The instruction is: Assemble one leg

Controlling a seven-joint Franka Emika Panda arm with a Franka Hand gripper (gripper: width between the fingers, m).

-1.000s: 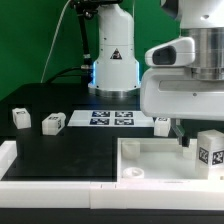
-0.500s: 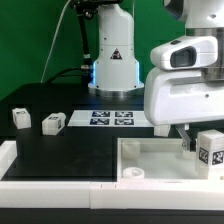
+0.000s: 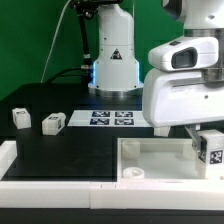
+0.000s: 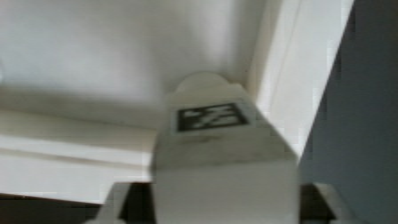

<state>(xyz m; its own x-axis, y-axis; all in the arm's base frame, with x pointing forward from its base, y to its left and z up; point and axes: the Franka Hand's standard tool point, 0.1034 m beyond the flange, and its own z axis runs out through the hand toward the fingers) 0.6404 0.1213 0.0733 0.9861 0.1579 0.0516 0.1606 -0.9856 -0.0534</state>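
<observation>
While our gripper (image 4: 210, 190) grips one leg (image 3: 211, 148) tight in the big white tray part (image 3: 150, 160), it already stands in the corner socket and we are screwing it in. Three more legs (image 3: 52, 122) wait apart.

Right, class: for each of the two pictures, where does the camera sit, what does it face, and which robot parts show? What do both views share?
Exterior view: off the arm, at table height, facing the arm's base across the black table; arm and wrist housing show.
Wrist view: on the wrist, looking along the gripper at the tagged leg it holds in the white tray part.
Shared: the held leg and tray part.
</observation>
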